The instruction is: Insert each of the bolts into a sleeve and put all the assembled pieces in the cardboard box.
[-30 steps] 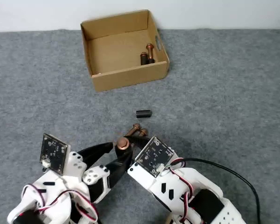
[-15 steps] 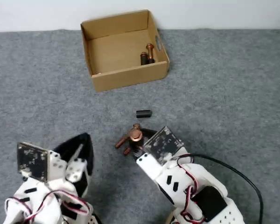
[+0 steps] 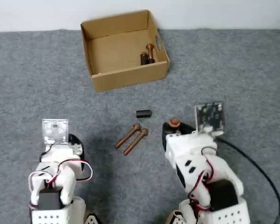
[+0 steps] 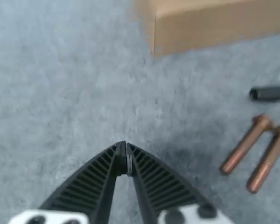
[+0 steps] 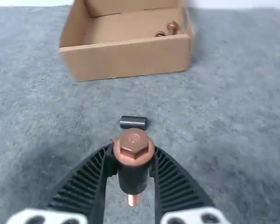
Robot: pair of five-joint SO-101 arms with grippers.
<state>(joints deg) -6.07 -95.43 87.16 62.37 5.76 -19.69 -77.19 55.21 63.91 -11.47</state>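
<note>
Right pincer is clamped on a bolt, hex head up, with a dark sleeve already round the shank and the copper tip poking out below. I'd say it is gripped that way so the pair travels as one piece. Across on the other side, the left pincer is shut on nothing, tips pressed together above bare grey carpet, well apart from its partner and out of the way. Moving out, two loose bolts lie side by side on the carpet, almost touching, heads pointing away from the arms. They sit ahead of and between the two arms, probably within reach of either. Just beyond them a spare sleeve lies on its side, apart from both bolts. Farthest off, the cardboard box stands open at the top, with finished pieces tucked against its right-hand wall by the handle slot. So the job reads as partway done. The held piece looks ready to go over the front wall and down beside those, and the carry forward needs to pass clear of that spare sleeve.
</note>
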